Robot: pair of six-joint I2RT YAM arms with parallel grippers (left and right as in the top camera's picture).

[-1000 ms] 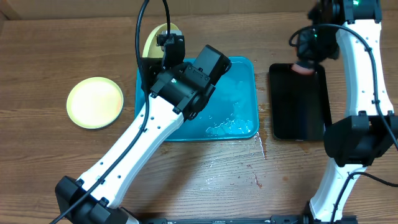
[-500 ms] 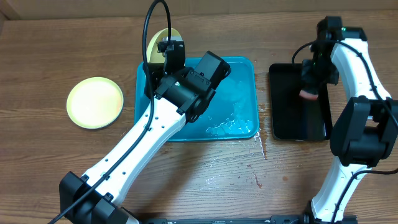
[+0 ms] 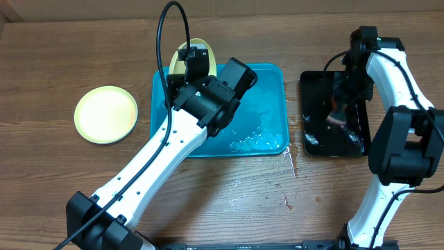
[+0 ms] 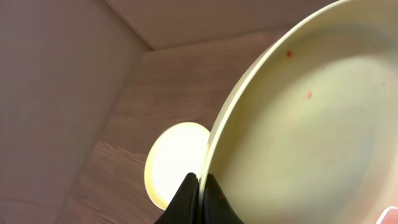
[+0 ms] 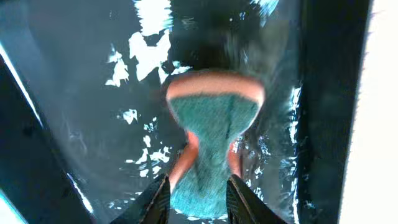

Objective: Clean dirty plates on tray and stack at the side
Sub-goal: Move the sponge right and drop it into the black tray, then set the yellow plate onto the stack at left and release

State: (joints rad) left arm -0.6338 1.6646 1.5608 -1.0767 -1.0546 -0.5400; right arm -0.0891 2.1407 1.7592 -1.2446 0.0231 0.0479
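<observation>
Presently you see the left gripper [image 4: 200, 186] pressed together on the rim of a pale yellow plate [image 4: 298, 124]. It holds the plate on edge, nearly upright, at the far edge of the turquoise tray [image 3: 272, 90], toward its left corner. The plate's face is almost clean: only two small red specks and a larger red patch at the lower right show in the left wrist view. A second yellow plate [image 3: 106, 114] lies flat on the worktop [image 3: 229, 201], well to the left of the tray. No third plate is visible, and the left arm hides part of the tray floor.

The right gripper [image 5: 198, 186] hangs over the wet black tray [image 3: 316, 97] with a pink-and-teal sponge [image 5: 214, 124] between its fingers [image 5: 160, 199]. The sponge is waisted as if squeezed, but you cannot tell whether they pinch it or have let go.

Judged from this layout, the step in hand is the change from wiping to stacking. Your next move calls for carrying the held plate left, clear of the tray rim, and laying it flat. Centre it over the second plate, and only then spread the left gripper.
</observation>
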